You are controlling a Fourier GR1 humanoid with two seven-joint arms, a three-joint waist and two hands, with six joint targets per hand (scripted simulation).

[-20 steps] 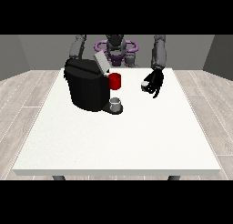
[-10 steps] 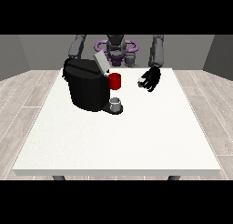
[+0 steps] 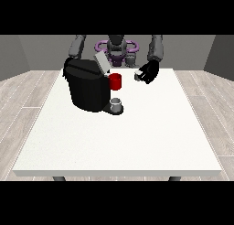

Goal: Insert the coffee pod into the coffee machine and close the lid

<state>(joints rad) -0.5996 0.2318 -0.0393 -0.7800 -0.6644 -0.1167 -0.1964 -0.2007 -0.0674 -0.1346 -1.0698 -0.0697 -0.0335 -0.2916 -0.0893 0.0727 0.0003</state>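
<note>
Machine (image 3: 89,89): black, on the far-left part of the table (image 3: 137,137), its body broad and rounded.
Lid (image 3: 101,63): grey flap, raised and tilted up from the machine's top at its right rear edge; it stands open.
Red part (image 3: 115,81): a red cup-shaped piece at the machine's right front, just below the lid.
Cup (image 3: 117,105): small and grey, on the machine's black base under the red part.
Hand at the view's right (image 3: 150,72): black, held above the table's far edge, right of the machine and apart from it; its fingers curl round a small pale thing.
Pod (image 3: 138,74): the small pale thing at that hand's fingertips, in the air, right of the red part and not touching the machine.
Hand at the view's left: mostly hidden behind the machine; only the grey arm (image 3: 77,46) and part of the black hand show, so its fingers cannot be told.
</note>
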